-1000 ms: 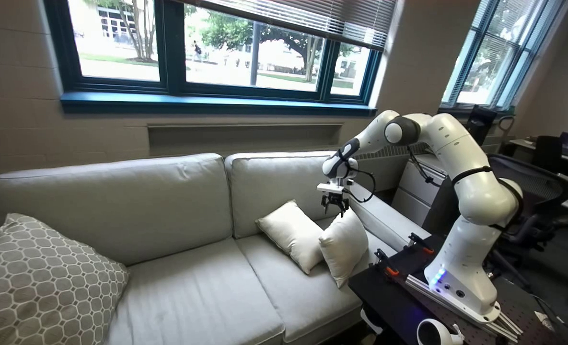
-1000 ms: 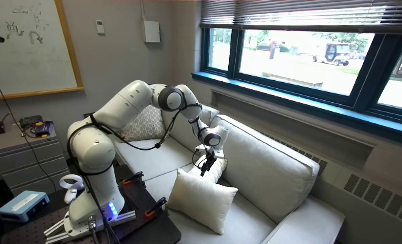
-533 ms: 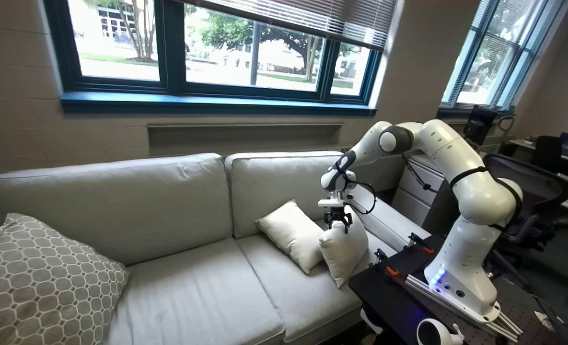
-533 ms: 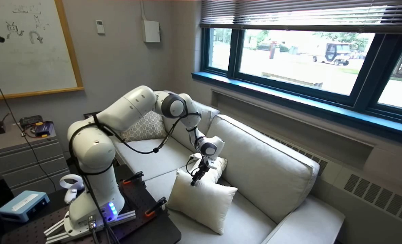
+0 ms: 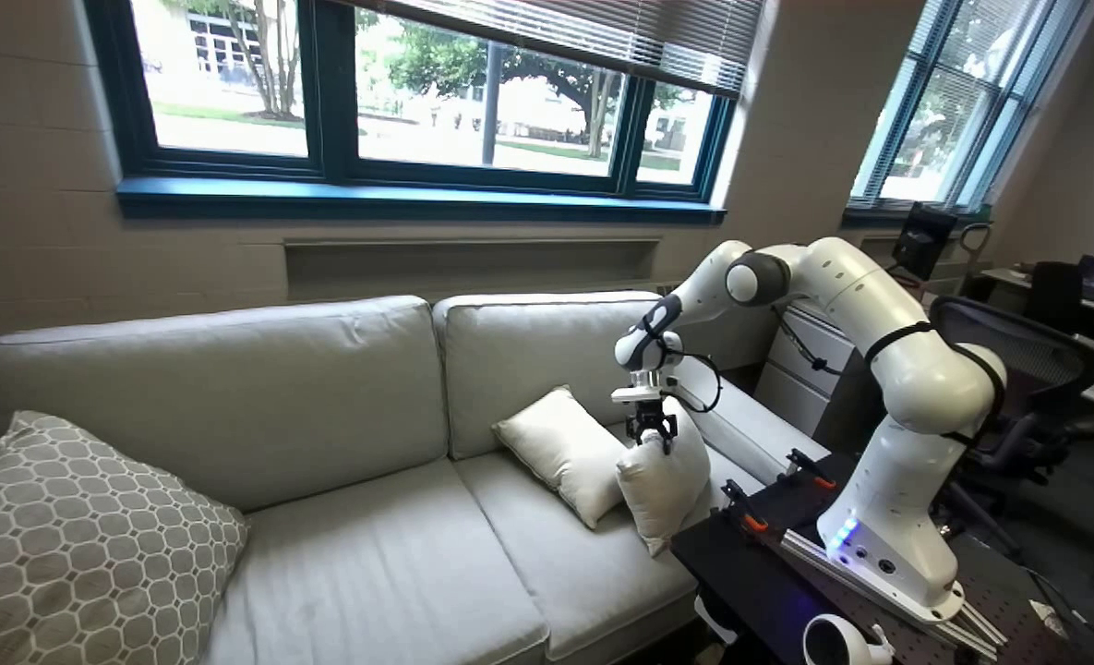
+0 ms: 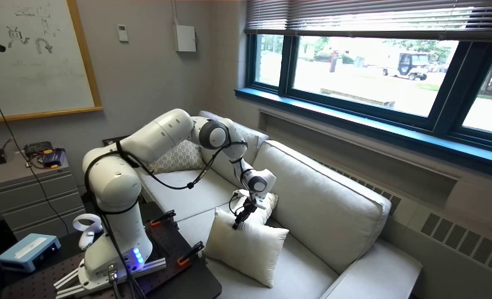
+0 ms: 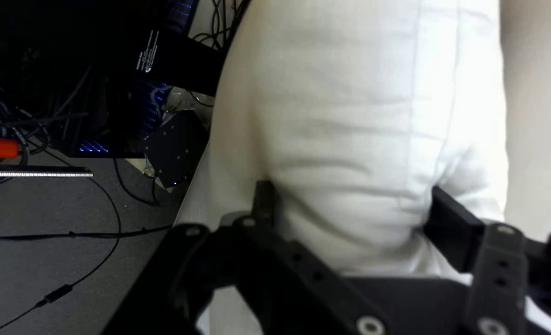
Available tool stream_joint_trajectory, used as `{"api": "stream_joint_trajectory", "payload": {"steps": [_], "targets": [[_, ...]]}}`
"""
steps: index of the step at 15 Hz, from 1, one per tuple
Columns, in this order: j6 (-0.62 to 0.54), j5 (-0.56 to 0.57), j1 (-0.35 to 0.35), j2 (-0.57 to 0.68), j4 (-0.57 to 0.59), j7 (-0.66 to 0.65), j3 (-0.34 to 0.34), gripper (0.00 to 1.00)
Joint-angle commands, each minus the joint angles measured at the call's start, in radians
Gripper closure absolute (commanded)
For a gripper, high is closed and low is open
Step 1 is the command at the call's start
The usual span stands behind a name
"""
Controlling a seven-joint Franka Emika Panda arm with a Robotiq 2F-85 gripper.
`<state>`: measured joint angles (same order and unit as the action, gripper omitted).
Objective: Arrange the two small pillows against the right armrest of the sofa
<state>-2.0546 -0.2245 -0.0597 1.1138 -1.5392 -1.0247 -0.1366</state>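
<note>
The gripper (image 7: 355,216) points downward over the upper rim of the nearer cream pillow (image 6: 250,251), and its two fingers (image 7: 452,228) are closing, still most of the way apart, one on each side of this rim. In the wrist view the cloth between them is creased, and the gripper is just taking hold of the pillow by its upper part. This pillow stands on its edge, somewhat tilted, on the sofa (image 5: 343,563), just past the edge of the black table (image 6: 204,281) which faces the seat, and near to that table's corner. The farther cream pillow (image 5: 560,453) lies tilted near the back cushion (image 5: 547,351), more distant from the same table edge; whether the two pillows touch each other I cannot say surely, because the views overlap them. The right armrest (image 6: 378,270) is beyond the table's corner, and in an exterior view a part of the seat shows between it and the nearer pillow, so these are apart. Two clamps (image 6: 192,254) sit along the sofa-side edge of the table. A grey patterned pillow (image 5: 94,545) rests at the opposite end of the sofa, well apart from the table's corners.
</note>
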Motion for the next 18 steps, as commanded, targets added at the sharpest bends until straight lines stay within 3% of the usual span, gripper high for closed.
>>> {"api": "stream_joint_trajectory", "payload": {"steps": [1, 7, 10, 11, 18], "targets": [[0.043, 0.017, 0.004, 0.035, 0.060, -0.023, -0.001, 0.51], [0.010, 0.005, -0.009, 0.007, 0.061, -0.132, -0.027, 0.91], [-0.093, -0.017, -0.010, -0.095, -0.012, -0.216, -0.038, 0.96], [-0.124, -0.022, -0.005, -0.155, -0.059, -0.231, -0.040, 0.92], [-0.334, -0.071, 0.033, -0.474, -0.346, -0.353, -0.080, 0.91]]}}
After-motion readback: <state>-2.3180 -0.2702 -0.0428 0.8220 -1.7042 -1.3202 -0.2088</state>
